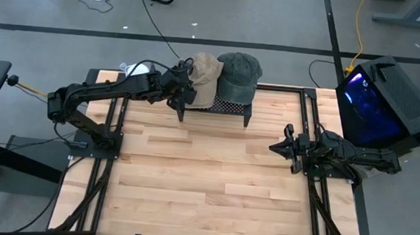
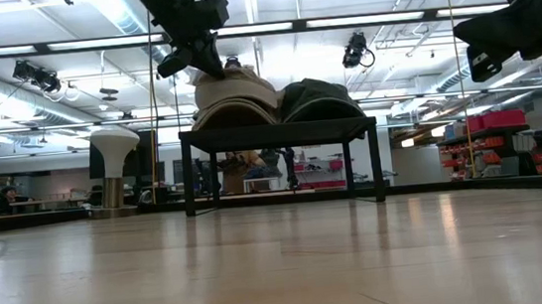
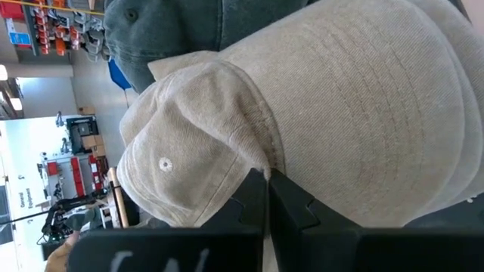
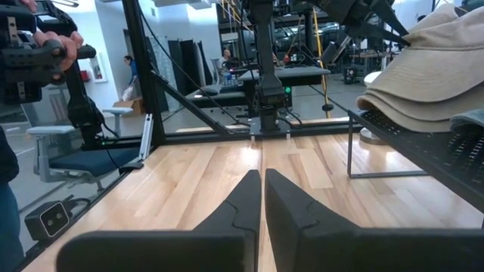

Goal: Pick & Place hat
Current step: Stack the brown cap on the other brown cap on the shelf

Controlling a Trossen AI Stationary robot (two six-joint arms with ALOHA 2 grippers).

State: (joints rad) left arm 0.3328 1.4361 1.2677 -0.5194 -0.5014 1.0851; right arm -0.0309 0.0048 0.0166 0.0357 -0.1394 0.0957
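A stack of beige hats (image 1: 207, 80) and a dark green hat (image 1: 240, 75) lie side by side on a low black stand (image 1: 229, 110) at the table's far middle. In the low view the top beige hat (image 2: 231, 101) rests on another beige hat, touching the green hat (image 2: 321, 99). My left gripper (image 1: 185, 90) reaches in from the left and is shut on the top beige hat (image 3: 227, 128). My right gripper (image 1: 274, 147) waits shut at the table's right side, holding nothing (image 4: 262, 181). My left gripper pinches a small fold of the top beige hat's cloth at the seam where brim meets crown (image 3: 263, 155) between its two fingertips (image 3: 253, 189). It comes slanting down from the table's left (image 2: 201, 67). The hat still lies on the stack.
Bare wooden table (image 1: 213, 184) stretches in front of the stand. A glowing computer case (image 1: 378, 103) stands beyond the right edge. A person holding the handle of a black control arm stands off the table in the right wrist view.
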